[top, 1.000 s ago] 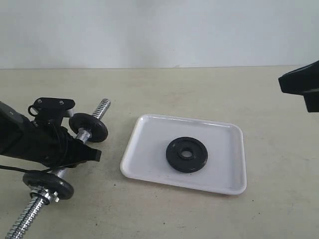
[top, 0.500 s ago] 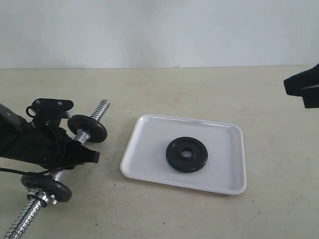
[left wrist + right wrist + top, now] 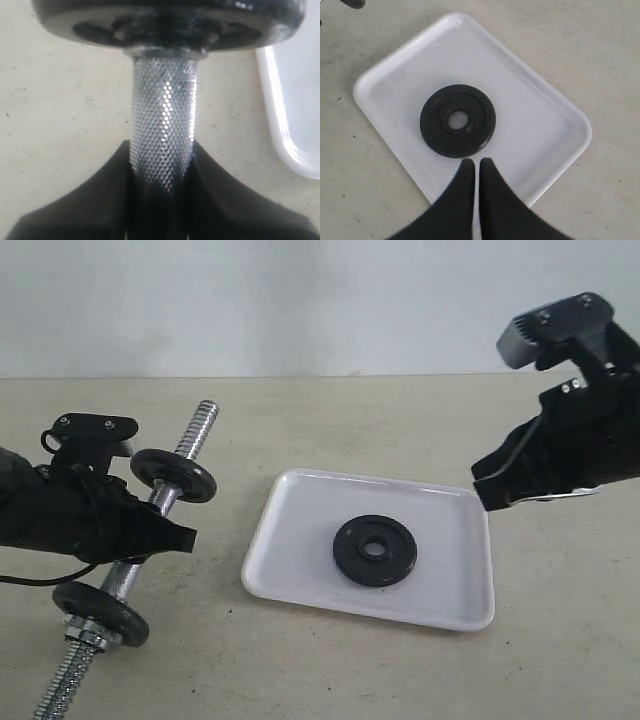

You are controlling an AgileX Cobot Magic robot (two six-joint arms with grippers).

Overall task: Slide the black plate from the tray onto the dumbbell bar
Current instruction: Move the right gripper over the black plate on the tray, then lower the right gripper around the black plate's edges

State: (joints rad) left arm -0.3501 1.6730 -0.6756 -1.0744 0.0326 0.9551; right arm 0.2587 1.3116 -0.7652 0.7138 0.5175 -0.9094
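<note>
At the desk's front left, the left gripper (image 3: 165, 537) clamps the dumbbell bar (image 3: 163, 115) mid-shaft, likely steadying it for loading. The black plate (image 3: 352, 552) lies at the centre of the tray (image 3: 300, 530); the right gripper (image 3: 476, 170), jaws together, hovers over its right edge.

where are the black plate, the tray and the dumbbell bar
black plate (image 3: 350, 552), exterior view, on its ringed face just left of the hole
tray (image 3: 300, 535), exterior view, on the bare white floor left of the plate
dumbbell bar (image 3: 163, 125), left wrist view, on the knurled part of the shaft
</note>
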